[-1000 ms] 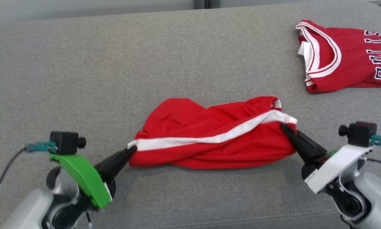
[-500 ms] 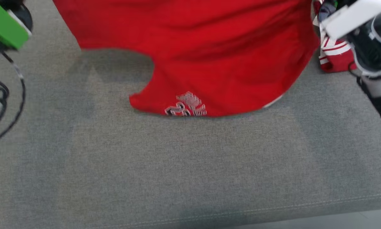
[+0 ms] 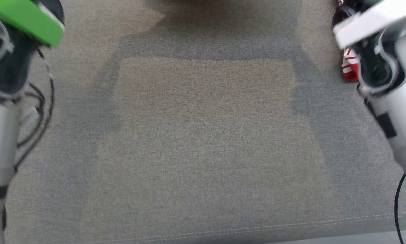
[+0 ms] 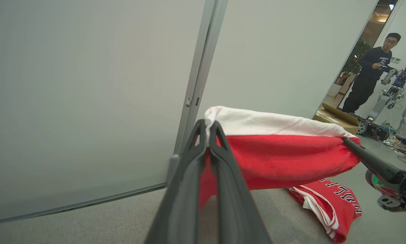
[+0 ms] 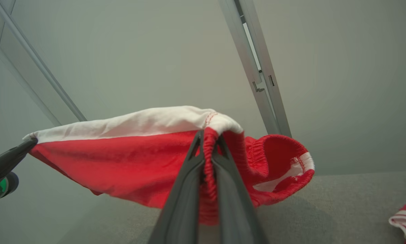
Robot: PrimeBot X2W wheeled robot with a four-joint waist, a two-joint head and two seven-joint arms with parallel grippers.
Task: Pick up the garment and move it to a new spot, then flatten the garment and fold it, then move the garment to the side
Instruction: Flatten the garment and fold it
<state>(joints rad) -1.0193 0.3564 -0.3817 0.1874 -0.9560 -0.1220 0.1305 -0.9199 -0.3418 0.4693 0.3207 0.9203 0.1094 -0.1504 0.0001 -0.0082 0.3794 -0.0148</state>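
At the tip of the left gripper [image 4: 208,123], we've got both long fingers pinched flat on one end of the red shorts [image 4: 284,156], right where the white stripe [image 4: 274,123] starts, with no gap between them. Over at the right gripper [image 5: 209,134] it's the same story: the fingers are clamped on the gathered elastic waistband [image 5: 274,149], with cloth bunched between them.

We're holding the two ends well apart, so the stripe runs taut along the top from one gripper to the other. The red cloth hangs below it like a banner, clear of the grey sofa cushion [image 3: 203,142]. That's the point of the spread, we reckon: with the top edge tight, the twists drop out under the cloth's own weight, and the shorts can go down flat rather than in a heap.

From the head view we look down between our two arms, green bracket [image 3: 26,20] on the left and white bracket [image 3: 369,20] on the right. A broad shadow [image 3: 206,44] on the far part of the cushion marks where the shorts hang.

Off to the far right the red jersey [image 4: 328,206] lies on the cushion, and we'd want our landing spot well away from it. Beyond, a person [image 4: 370,78] stands in the background.
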